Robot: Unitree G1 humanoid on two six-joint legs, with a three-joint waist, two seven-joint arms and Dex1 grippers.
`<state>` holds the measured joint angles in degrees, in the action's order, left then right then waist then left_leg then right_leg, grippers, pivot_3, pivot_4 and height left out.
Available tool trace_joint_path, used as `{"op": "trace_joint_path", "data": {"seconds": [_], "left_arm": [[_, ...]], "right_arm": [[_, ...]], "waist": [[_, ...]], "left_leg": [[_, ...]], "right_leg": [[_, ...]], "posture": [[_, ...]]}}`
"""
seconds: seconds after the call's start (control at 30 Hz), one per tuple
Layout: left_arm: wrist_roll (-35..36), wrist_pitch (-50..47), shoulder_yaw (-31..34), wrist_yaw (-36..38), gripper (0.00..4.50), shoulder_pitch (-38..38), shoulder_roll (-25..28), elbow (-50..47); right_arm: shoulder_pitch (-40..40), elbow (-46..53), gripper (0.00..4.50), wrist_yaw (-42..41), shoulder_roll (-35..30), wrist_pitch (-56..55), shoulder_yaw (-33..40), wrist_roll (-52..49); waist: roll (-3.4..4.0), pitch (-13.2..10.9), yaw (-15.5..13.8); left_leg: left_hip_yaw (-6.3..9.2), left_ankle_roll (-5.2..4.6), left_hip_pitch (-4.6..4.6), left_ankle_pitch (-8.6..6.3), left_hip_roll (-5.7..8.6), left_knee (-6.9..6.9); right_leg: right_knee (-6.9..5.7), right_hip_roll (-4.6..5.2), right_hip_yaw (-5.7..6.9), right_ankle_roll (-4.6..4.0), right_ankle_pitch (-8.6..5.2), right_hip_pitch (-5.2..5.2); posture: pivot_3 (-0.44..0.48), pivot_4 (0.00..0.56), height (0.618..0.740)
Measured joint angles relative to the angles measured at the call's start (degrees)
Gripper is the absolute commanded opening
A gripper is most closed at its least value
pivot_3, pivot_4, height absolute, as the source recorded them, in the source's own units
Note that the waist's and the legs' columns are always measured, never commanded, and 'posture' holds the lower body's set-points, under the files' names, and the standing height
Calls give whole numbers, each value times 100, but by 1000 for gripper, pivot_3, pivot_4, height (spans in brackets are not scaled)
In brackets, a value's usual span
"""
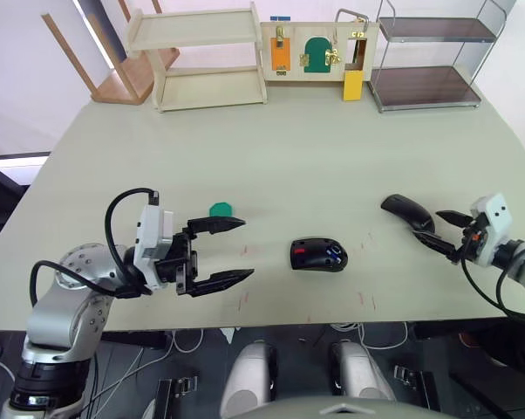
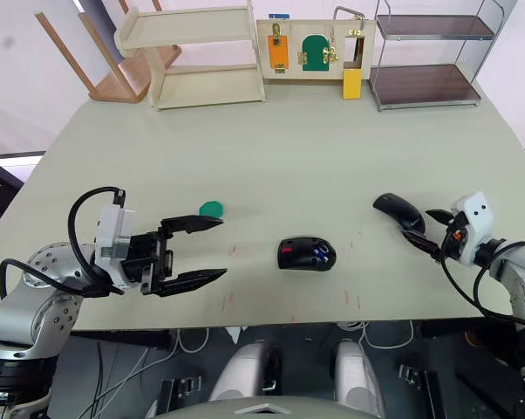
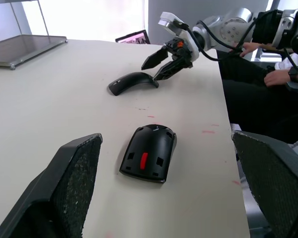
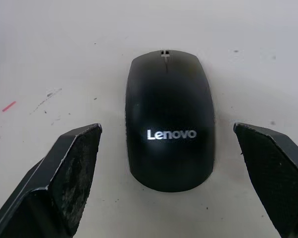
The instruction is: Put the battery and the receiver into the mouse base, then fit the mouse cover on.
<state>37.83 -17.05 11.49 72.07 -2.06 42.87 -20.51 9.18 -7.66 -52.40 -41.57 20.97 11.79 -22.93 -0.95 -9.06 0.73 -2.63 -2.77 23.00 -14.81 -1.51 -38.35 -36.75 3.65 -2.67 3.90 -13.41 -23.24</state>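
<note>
The black open-topped mouse base (image 1: 318, 255) with red inner part lies near the counter's (image 1: 289, 148) front edge, between the two tools. The left tool (image 1: 236, 250) is spread wide, empty. The glossy black arched mouse cover (image 4: 170, 120) rests just ahead of the wide-open right tool (image 1: 440, 231), untouched.

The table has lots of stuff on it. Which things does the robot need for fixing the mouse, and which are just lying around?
Needed for the job:
mouse base, in the middle of the table, blue and red bits showing inside
mouse cover, lying in front of the right gripper

Just lying about:
green piece near the left gripper
wooden shelf
latch board
metal rack
</note>
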Motion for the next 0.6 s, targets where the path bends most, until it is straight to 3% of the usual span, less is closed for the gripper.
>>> {"op": "trace_joint_path", "data": {"seconds": [0.6], "left_arm": [[36, 40, -33, 19, 4466, -61, -1, 1]], "right_arm": [[311, -120, 4500, 171, 107, 125, -148, 166]], "waist": [[-1, -2, 2]], "left_leg": [[0, 0, 1, 0, 4, 0]], "right_leg": [[1, -1, 1, 0, 0, 0]], "posture": [[0, 150, 740]]}}
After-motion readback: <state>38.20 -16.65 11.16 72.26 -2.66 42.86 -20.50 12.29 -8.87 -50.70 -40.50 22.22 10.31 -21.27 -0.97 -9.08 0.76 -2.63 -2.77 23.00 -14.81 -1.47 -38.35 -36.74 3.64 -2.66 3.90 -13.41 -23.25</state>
